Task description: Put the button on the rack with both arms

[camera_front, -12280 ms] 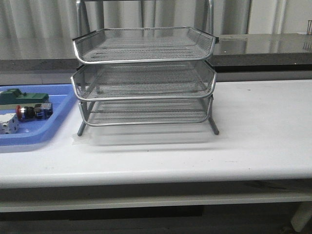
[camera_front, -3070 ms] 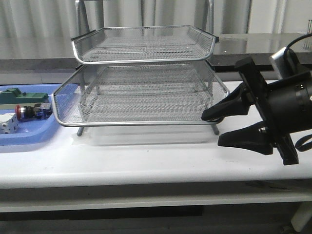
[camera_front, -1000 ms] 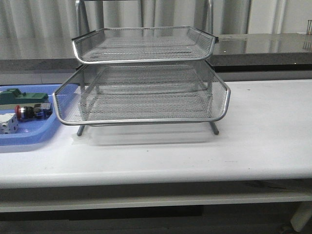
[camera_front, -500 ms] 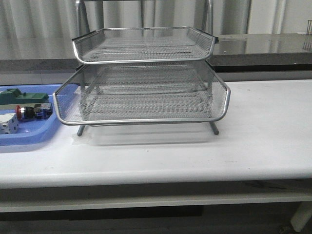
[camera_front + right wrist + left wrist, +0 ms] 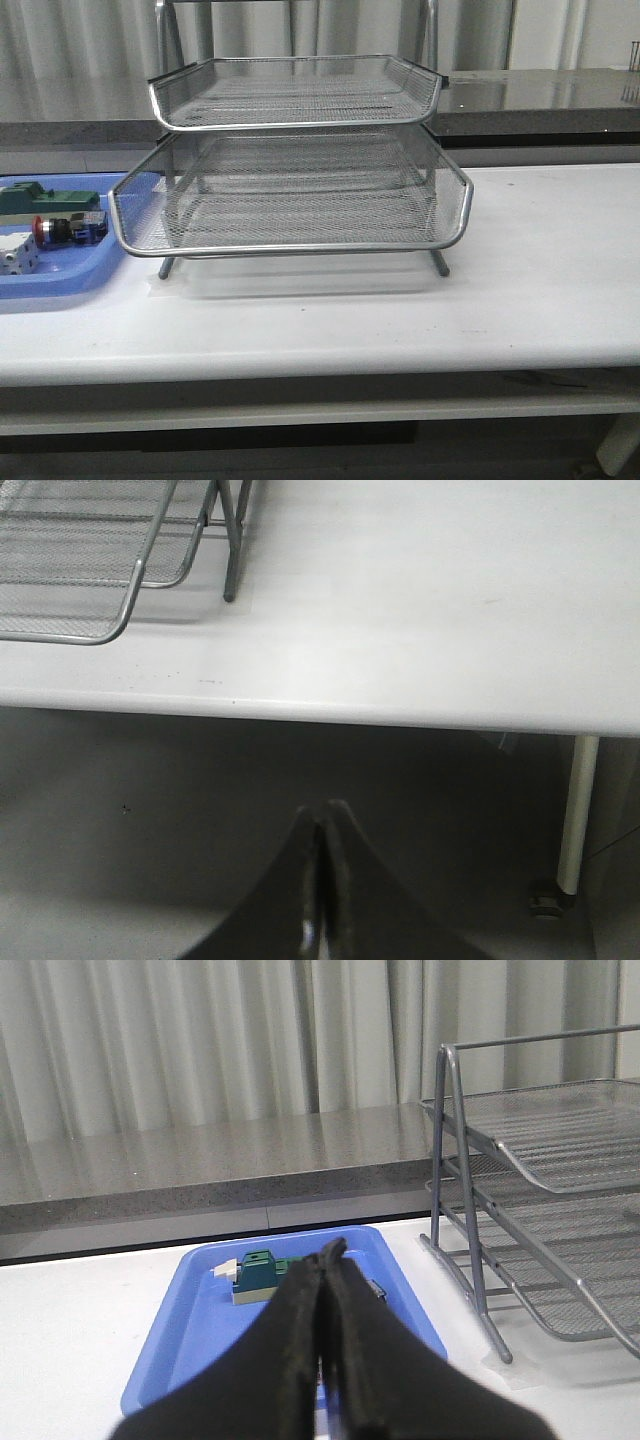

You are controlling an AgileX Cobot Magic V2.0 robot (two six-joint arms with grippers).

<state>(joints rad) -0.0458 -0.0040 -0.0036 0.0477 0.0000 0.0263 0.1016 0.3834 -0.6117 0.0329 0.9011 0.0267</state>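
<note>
The button (image 5: 62,230), with its red head pointing left, lies in the blue tray (image 5: 60,287) at the table's left end. The silver wire rack (image 5: 300,247) stands mid-table, its middle tier slid forward past the top tier (image 5: 295,90). Neither arm shows in the front view. In the left wrist view my left gripper (image 5: 328,1256) is shut and empty above the blue tray (image 5: 190,1310); its fingers hide most of the button. The rack (image 5: 470,1250) stands beside it. My right gripper (image 5: 322,812) is shut and empty, above the table's front edge, with the rack's corner (image 5: 128,605) in view.
A green block (image 5: 50,198) and a white block (image 5: 15,255) share the blue tray with the button; the green block (image 5: 258,1272) also shows in the left wrist view. A grey counter and curtains run behind the table. A table leg (image 5: 575,815) stands near my right gripper.
The rack's middle tier has come forward since the earliest frame. My right gripper, at that tier's front right corner 3.1 s ago, has left the front view. Nothing in the front view moved in the last second.
</note>
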